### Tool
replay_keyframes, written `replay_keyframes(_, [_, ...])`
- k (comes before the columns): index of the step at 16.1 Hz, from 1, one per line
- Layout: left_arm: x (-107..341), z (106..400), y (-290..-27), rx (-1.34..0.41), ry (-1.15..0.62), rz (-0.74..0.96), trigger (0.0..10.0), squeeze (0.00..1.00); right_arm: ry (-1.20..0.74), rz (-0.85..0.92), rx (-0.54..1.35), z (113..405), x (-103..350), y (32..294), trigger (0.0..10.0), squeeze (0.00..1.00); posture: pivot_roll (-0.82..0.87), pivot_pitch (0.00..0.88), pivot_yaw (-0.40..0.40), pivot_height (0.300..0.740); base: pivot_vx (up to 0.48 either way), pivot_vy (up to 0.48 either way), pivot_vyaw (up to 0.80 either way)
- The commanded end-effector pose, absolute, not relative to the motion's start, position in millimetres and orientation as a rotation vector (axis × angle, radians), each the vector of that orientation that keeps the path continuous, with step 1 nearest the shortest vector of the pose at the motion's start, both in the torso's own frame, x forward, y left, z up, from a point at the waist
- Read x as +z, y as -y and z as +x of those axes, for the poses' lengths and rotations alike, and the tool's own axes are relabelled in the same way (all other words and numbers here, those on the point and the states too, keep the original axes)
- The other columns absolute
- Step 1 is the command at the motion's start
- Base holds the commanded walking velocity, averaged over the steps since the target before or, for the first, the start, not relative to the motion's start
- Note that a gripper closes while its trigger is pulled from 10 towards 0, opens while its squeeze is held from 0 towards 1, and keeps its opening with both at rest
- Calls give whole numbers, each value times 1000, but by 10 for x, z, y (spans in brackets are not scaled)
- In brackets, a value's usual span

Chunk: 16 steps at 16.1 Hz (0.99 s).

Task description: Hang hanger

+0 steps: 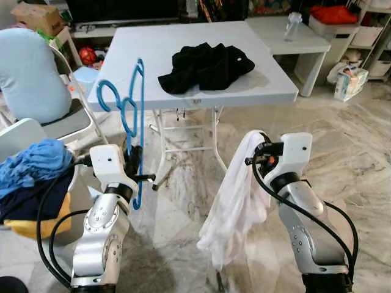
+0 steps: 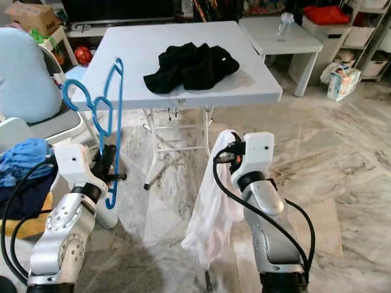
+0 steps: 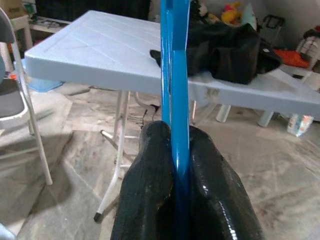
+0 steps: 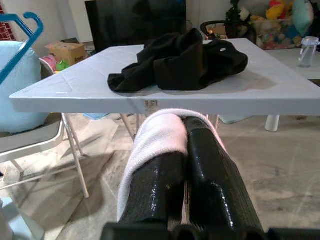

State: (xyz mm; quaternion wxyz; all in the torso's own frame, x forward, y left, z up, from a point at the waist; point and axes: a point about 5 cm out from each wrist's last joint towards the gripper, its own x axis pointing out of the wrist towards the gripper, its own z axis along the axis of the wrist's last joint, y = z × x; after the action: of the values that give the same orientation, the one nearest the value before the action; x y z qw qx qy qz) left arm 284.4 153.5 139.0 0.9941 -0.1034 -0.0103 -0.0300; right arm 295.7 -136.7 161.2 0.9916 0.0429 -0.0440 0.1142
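A blue plastic hanger [image 1: 135, 116] stands upright in front of the table, its hook curling to the left. My left gripper [image 1: 134, 160] is shut on its lower part; the left wrist view shows the blue bar [image 3: 175, 100] pinched between both black fingers [image 3: 145, 185]. A white garment [image 1: 235, 204] hangs down from my right gripper [image 1: 264, 146], which is shut on its upper edge. In the right wrist view the white cloth [image 4: 155, 140] drapes over one finger [image 4: 210, 170]. Both grippers are held low, short of the table's near edge.
A white folding table [image 1: 256, 91] stands ahead with a black garment [image 1: 206, 66] on it. A folding chair [image 1: 67, 119] with a pale blue cushion is at the left, and blue clothes [image 1: 33, 165] lie piled nearer. A low white table [image 1: 308, 46] with a bottle stands behind on the right.
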Motion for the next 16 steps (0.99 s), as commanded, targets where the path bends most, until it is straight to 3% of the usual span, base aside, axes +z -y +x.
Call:
replay_keyframes(1, [1516,2854,-1550,-52,74,-206,10000,0,145,93,252,2966,1731,1335,10000,0,-12,37,13,740,311,0,0])
replay_keyframes(13, [1517,2887,-1566,-27,74,-215,10000,0,159,73,288,2988,1746,1275,10000,0,-7,32,10,740,300,0,0])
replay_keyframes(16, [1516,2893,-1563,-33,73,-213,10000,0,161,74,285,2995,1744,1274,10000,0,-6,29,10,740,334,287,0])
